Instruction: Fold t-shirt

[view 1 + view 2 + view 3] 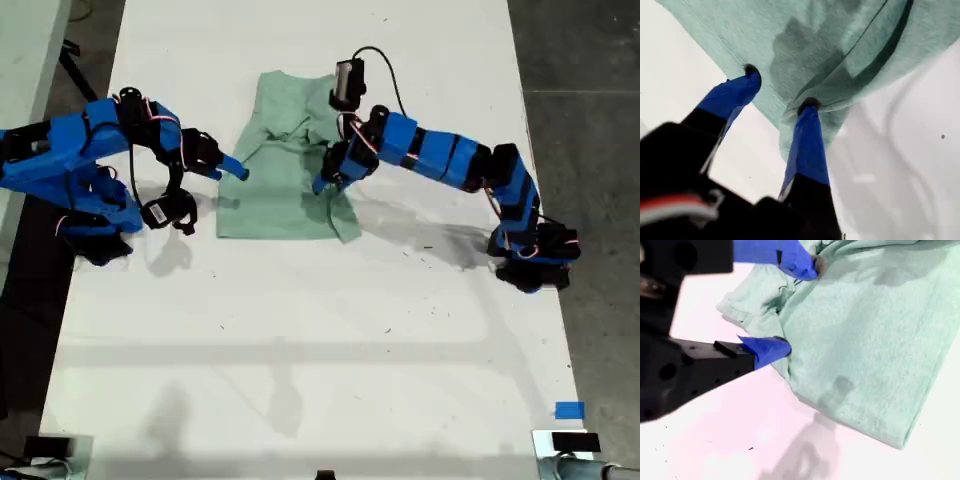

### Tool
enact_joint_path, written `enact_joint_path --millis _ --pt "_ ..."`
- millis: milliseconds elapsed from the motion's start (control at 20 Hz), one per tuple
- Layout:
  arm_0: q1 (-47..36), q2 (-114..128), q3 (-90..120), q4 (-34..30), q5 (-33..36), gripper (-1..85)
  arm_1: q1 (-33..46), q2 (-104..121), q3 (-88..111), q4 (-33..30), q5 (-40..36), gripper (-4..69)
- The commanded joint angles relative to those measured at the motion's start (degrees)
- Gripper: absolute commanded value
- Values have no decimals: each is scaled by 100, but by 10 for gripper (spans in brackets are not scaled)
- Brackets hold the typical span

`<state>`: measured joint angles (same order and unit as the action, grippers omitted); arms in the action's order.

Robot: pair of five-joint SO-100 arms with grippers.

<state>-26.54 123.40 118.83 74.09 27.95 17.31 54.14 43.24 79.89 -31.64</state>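
The pale mint-green t-shirt (283, 190) lies partly folded on the white table (300, 350), with a crumpled flap at its lower corner on the exterior view's right. My first gripper (322, 183) reaches in from the exterior view's right. It stands open (781, 87), one fingertip (809, 104) on a folded edge of the t-shirt (840, 40). My second gripper (238, 170) comes from the exterior view's left. It is open (800, 305) astride the bunched sleeve of the t-shirt (875, 340).
A blue tape mark (568, 410) sits near the table's front corner on the exterior view's right. Dark floor (590, 60) borders the table on that side. The arm bases stand at the table's two side edges.
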Motion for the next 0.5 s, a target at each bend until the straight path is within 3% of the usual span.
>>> enact_joint_path --millis 0,300,450 --pt "53 141 -97 -70 -62 254 -88 185 -439 -167 9 196" --pt "255 88 0 79 -387 254 439 1485 -369 1046 -255 180" --pt "404 -264 229 -18 -782 258 562 2206 290 1187 -352 173"
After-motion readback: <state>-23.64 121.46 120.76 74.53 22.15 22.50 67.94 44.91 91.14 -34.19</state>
